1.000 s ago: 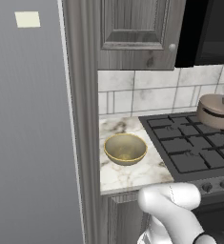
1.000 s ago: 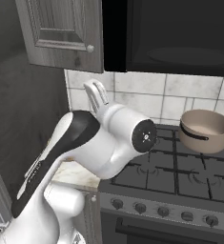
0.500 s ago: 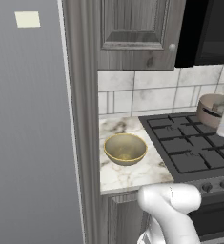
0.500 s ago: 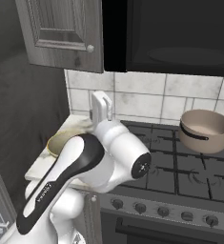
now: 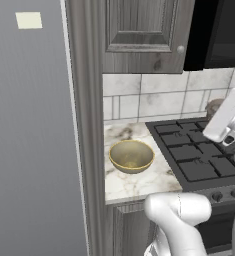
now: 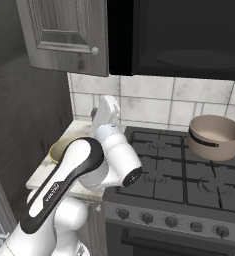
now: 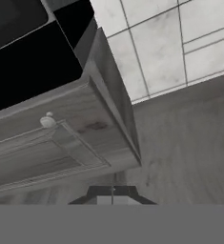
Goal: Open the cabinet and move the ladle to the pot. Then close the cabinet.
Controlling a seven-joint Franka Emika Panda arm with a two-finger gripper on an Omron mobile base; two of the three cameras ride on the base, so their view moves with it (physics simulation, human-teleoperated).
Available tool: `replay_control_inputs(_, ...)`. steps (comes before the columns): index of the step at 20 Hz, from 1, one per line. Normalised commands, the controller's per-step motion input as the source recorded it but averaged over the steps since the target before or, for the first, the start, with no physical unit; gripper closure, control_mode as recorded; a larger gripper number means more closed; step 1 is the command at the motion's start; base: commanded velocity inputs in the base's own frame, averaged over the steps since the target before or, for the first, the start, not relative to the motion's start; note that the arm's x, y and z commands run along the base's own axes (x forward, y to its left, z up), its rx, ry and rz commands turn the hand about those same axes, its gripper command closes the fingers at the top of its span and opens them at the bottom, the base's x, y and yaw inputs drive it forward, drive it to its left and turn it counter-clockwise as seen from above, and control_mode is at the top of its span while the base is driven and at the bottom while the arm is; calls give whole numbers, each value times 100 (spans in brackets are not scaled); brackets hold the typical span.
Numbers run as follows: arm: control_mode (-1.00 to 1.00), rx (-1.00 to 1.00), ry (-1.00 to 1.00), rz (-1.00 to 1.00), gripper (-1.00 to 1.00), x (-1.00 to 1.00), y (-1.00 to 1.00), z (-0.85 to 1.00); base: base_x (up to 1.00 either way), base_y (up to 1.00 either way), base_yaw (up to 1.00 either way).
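You see the cabinet (image 5: 141, 35) in matt grey wood grain with a small round metal knob (image 5: 180, 49). The table (image 5: 139, 182) looks like polished marble, the bowl (image 5: 131, 156) glossy gold, the pot (image 6: 214, 136) smooth matt brown.

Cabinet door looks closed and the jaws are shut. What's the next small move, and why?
Probably open the jaws and ease the gripper toward the knob. The cabinet door is closed, the fingertips are pressed together, and in the hand view the knob sits apart from them, off to one side.
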Motion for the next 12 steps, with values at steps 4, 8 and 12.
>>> replay_control_inputs(4, -100, 33, 3, 0, 100, 62, 7, -4, 0, 0, 0)
replay_control_inputs(8, -100, 34, 4, 0, 100, 58, 10, -1, 0, 0, 0)
replay_control_inputs(12, -100, 34, 1, 0, 100, 43, 10, 0, 0, 0, 0)
